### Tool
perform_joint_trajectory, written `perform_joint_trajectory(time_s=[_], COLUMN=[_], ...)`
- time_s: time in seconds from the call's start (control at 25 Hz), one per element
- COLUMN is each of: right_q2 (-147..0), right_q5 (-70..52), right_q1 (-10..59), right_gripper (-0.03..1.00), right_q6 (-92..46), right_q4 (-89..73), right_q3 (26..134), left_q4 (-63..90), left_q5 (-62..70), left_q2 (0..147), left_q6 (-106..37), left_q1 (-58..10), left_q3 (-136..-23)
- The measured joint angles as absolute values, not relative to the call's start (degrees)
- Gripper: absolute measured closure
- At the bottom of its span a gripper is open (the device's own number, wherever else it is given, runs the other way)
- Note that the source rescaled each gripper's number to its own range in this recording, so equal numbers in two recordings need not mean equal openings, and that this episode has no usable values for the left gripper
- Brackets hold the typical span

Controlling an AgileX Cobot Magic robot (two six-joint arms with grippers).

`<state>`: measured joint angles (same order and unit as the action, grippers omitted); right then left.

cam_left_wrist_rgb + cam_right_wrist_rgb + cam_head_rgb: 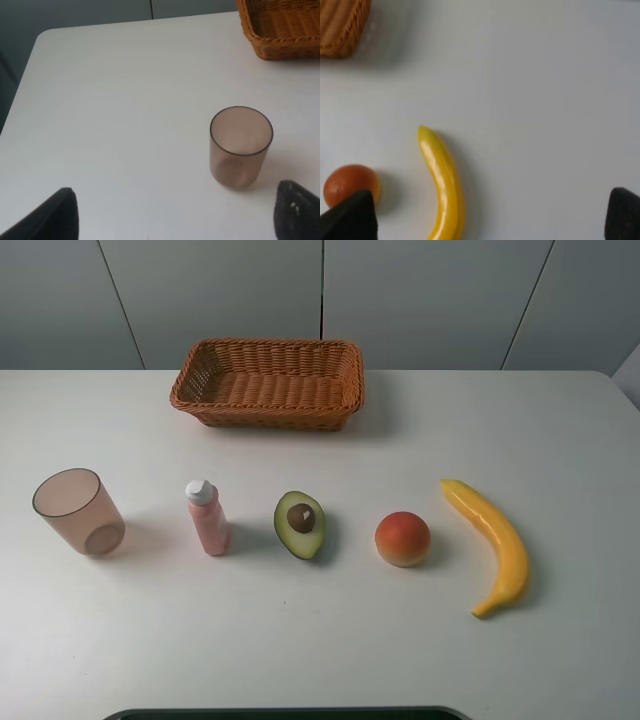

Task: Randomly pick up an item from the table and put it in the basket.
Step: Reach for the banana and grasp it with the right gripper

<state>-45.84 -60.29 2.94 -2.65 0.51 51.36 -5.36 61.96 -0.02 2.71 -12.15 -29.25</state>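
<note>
The yellow banana [492, 543] lies on the white table [560, 430] at the right, curved, one end pointing to the front. The right wrist view shows it [442, 185] between and ahead of my right gripper [487, 216], which is open and empty above the table. The brown woven basket [268, 382] stands empty at the back middle; a corner shows in the left wrist view [280, 30] and the right wrist view [340, 25]. My left gripper [175, 212] is open and empty near the cup. Neither arm shows in the exterior high view.
In a row left of the banana: a round orange-red peach [402, 538], a halved avocado [301, 524], a small pink bottle with a white cap [207, 517], and a translucent brown cup [78, 511] at the far left, also in the left wrist view [240, 146].
</note>
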Motion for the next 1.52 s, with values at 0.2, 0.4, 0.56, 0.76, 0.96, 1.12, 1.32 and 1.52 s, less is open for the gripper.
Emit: perform_joint_trajectory(time_s=[0.2,0.4,0.56,0.76,0.96,1.12,1.32,1.52], right_q2=[-62.9,-74.7,-81.3,-85.4,-88.4,-92.4,-98.0,-101.7], right_q5=[-61.4,-59.0,-57.9,-51.9,-43.1,-39.2,-34.3,-31.3], right_q1=[6.2,12.1,13.8,15.3,15.3,15.3,15.3,15.3], right_gripper=[0.0,0.0,0.0,0.0,0.0,0.0,0.0,0.0], right_q6=[-4.2,-3.7,-3.3,-3.1,-3.1,-3.2,-3.6,-3.6], right_q4=[-0.6,0.4,0.3,0.0,0.8,2.6,4.5,5.0], right_q3=[52.8,52.8,52.3,47.9,42.2,40.2,39.9,39.9], left_q4=[-5.4,-5.4,-5.4,-5.4,-5.4,-5.4,-5.4,-5.4], left_q5=[62.0,62.0,62.0,62.0,62.0,62.0,62.0,62.0], left_q2=[0.0,0.0,0.0,0.0,0.0,0.0,0.0,0.0], left_q6=[2.7,2.7,2.7,2.7,2.7,2.7,2.7,2.7], left_q1=[-12.2,-12.2,-12.2,-12.2,-12.2,-12.2,-12.2,-12.2], left_q3=[-29.2,-29.2,-29.2,-29.2,-29.2,-29.2,-29.2,-29.2])
